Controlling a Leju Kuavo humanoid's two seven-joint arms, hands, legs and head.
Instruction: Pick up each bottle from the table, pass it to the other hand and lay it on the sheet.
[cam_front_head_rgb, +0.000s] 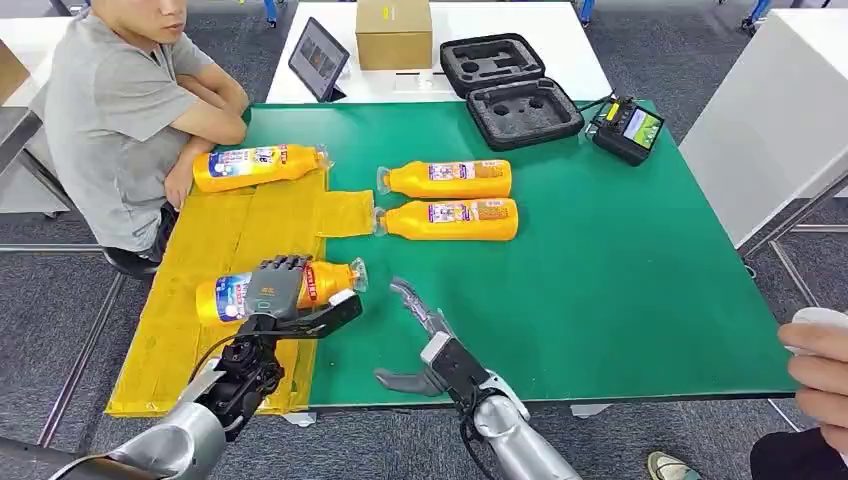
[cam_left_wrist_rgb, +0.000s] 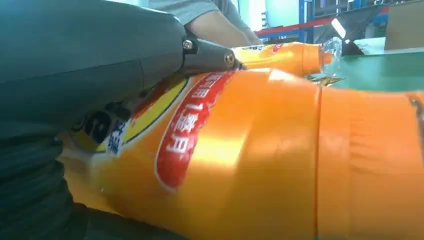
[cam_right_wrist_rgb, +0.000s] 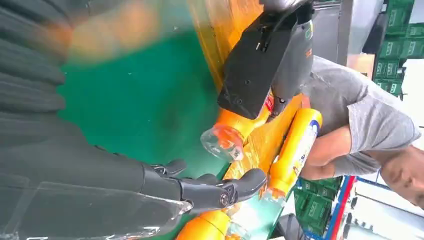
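Left hand (cam_front_head_rgb: 272, 290) grips an orange plastic bottle (cam_front_head_rgb: 330, 281) over the yellow sheet (cam_front_head_rgb: 215, 240), right hand (cam_front_head_rgb: 418, 318) spread beside it; laying down and releasing likely comes next.
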